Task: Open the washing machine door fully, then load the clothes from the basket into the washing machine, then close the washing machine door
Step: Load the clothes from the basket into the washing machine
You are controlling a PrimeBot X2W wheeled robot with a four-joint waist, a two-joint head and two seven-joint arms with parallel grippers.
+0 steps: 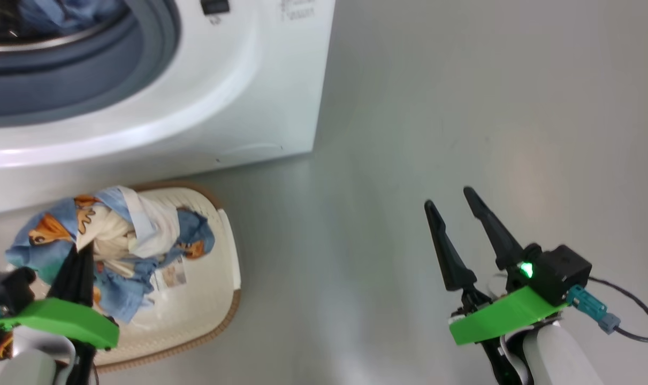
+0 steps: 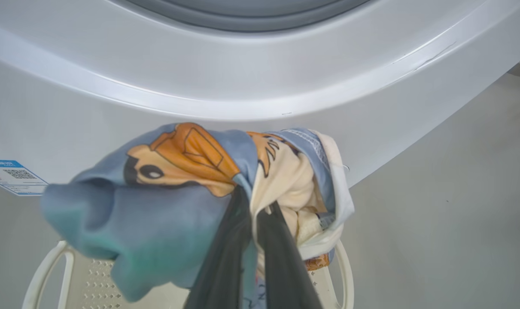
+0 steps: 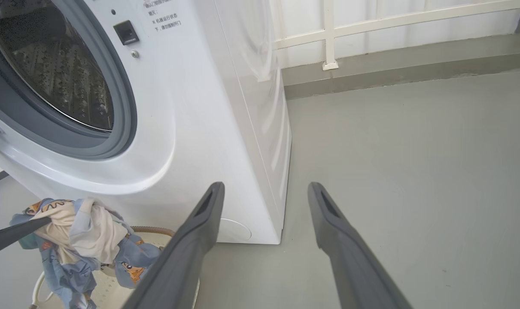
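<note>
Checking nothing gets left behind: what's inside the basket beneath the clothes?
The basket shows bare cream floor and a label sticker. The clothes, held by the left gripper, cover the rest; anything beneath them is hidden.

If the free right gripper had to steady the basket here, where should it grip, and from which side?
Likely the right-hand rim of the basket, from above with the open right gripper, one finger inside the wall, one outside. That edge is bare, thin and nearest that arm; the clothes, clamped in the left gripper, hang over the other half.
</note>
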